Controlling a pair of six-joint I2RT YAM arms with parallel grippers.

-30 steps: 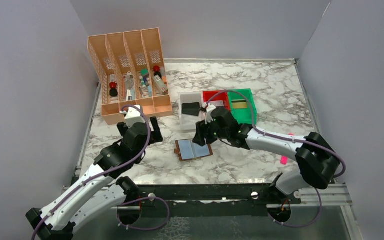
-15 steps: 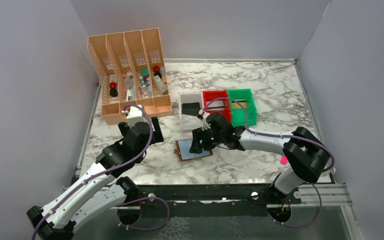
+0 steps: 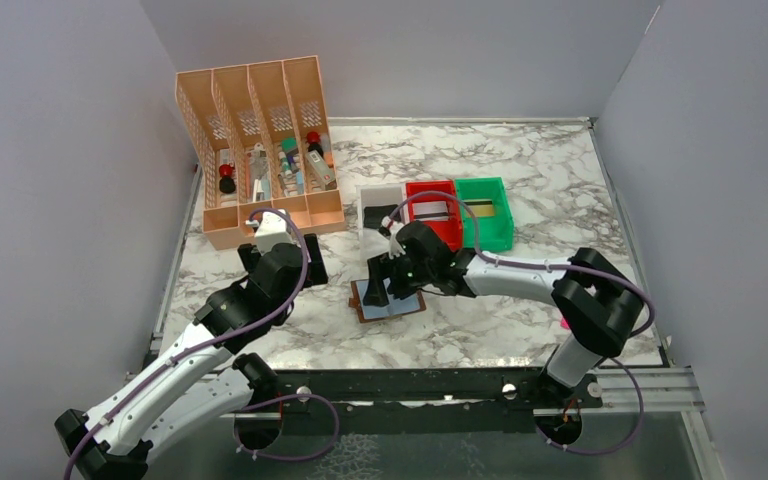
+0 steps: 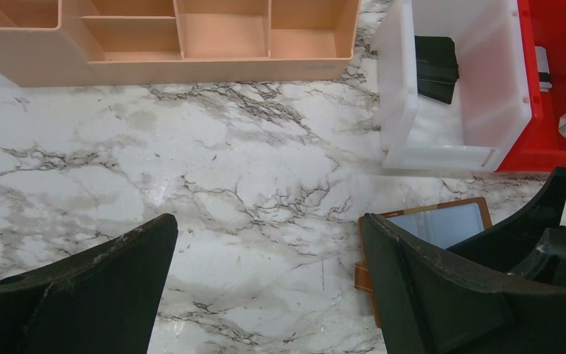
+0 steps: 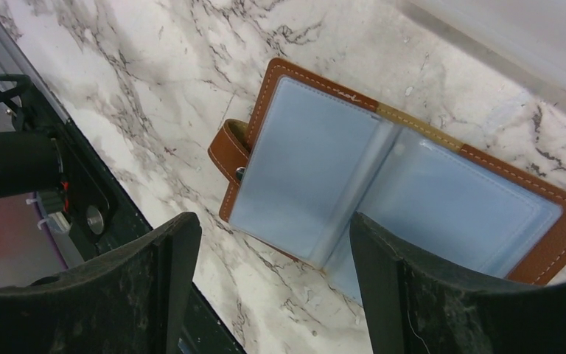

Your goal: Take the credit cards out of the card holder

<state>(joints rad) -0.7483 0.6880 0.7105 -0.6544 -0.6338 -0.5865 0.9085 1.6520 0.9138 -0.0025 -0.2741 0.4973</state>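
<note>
1. Your right pincer is swinging in from over the bins toward the near edge, its jaws spreading as it comes. They are now standing wide and holding nothing.
2. That pincer is hovering above the card holder, which is lying open and flat on the marble table with its clear sleeves facing up. One finger is sitting off the strap side and the other over the centre fold, so the jaws are straddling the strap-side sleeve.
3. You are risking a pinch on the whole leaf rather than a card. The sleeves are shiny and flat, and nothing is pinning the holder, so it may lift or slide with the pull.
4. I cannot tell whether the credit cards are sitting in these sleeves. The plastic is hiding any edge.
5. Your left pincer is waiting just beside the holder, gaping wide and empty. It is not bracing anything, though it could.
6. Farther back, the white bin is crowding the holder's far edge, so a high swing could clip its wall.
</note>
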